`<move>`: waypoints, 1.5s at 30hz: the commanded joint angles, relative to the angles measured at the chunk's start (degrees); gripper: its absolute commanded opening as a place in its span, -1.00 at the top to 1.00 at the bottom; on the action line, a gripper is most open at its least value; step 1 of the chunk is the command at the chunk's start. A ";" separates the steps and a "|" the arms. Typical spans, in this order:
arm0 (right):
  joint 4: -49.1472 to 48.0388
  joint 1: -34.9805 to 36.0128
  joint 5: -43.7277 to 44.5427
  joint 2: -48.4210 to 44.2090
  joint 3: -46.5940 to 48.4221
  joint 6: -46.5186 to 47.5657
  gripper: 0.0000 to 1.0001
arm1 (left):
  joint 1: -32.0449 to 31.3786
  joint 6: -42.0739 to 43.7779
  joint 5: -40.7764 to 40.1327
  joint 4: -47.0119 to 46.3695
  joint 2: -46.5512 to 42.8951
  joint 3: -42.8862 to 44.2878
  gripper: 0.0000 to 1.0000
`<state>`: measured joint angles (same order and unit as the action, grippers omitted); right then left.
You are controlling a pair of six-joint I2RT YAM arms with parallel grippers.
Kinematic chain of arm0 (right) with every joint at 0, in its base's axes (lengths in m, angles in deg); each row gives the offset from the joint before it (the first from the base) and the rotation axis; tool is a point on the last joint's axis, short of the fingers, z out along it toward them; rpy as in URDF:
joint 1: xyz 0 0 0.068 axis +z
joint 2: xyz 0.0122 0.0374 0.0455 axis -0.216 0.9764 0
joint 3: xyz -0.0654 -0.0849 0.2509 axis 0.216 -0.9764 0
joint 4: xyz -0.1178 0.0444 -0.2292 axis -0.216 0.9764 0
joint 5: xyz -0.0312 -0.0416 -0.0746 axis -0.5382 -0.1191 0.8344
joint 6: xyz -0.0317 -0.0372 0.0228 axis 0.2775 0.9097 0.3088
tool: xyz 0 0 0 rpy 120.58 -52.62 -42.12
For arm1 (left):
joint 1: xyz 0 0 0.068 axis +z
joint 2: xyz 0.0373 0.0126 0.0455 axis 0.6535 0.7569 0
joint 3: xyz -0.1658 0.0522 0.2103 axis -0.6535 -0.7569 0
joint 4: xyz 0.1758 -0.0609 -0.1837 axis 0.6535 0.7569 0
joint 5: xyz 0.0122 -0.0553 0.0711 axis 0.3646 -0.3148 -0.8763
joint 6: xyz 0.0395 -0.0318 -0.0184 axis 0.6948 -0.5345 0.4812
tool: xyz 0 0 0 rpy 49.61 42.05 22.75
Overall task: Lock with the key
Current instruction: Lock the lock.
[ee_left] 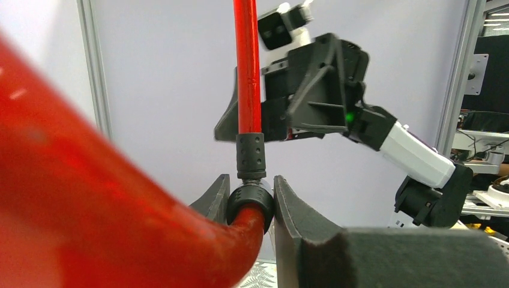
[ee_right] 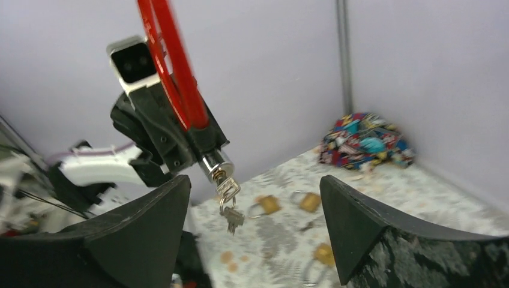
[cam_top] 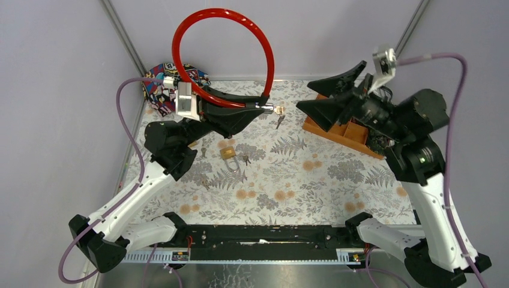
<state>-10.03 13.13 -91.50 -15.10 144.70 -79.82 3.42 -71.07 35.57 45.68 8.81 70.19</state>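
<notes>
Keys [ee_right: 231, 210] hang off cable lock [ee_left: 246, 66] — L gripper [ee_left: 251, 199] clamps it.

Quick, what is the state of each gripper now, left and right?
Left gripper: closed on the red lock, at its black end.
Right gripper: open, holding nothing.

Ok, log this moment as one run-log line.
left gripper: shut on cable lock | keys: hanging from its cylinder | right gripper: open, facing keys, not touching

Red cable lock [ee_left: 246, 66], fern-patterned tablecloth [cam_top: 336, 174]
</notes>
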 commanded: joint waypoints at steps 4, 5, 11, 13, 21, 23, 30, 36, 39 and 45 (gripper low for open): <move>-13.63 0.23 -4.97 3.91 -5.39 -32.02 -0.50 | 0.43 2.07 -2.84 -9.08 -2.44 -2.14 1.00; -15.15 0.19 -5.64 3.71 -6.40 -33.06 -0.48 | 0.39 1.97 -2.98 -9.06 -2.47 -2.21 1.00; -30.00 0.23 -10.57 4.43 -11.93 -44.31 -0.38 | 0.30 1.37 -2.90 -8.61 -2.14 -1.74 1.00; -34.24 0.24 -11.38 4.73 -13.47 -47.29 -0.30 | 0.30 1.22 -2.80 -8.49 -1.74 -1.40 1.00; -32.99 1.17 -12.28 5.25 -13.59 -47.00 -0.18 | -0.01 1.12 -2.93 -8.28 -0.88 -0.75 1.00; -31.24 2.02 -12.33 5.51 -13.52 -45.48 -0.15 | -0.13 1.13 -3.04 -8.32 -0.68 -0.51 1.00; -29.41 3.36 -13.30 5.09 -15.16 -43.03 0.11 | -0.23 1.13 -3.02 -7.80 -0.11 0.20 1.00; -30.95 3.36 -14.43 5.29 -15.93 -43.91 0.58 | -0.36 1.23 -2.81 -7.59 0.26 0.52 1.00; -31.17 3.40 -14.87 5.56 -15.73 -43.71 0.81 | -0.62 1.22 -2.81 -7.38 0.40 0.84 1.00; -24.23 4.53 -14.47 5.77 -13.04 -32.63 1.00 | -1.11 -5.09 -5.34 -3.82 1.28 2.29 1.00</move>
<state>-37.83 16.04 -103.70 -9.44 128.44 -121.64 2.85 -71.36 34.30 43.10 9.53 68.84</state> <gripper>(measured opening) 0.030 0.336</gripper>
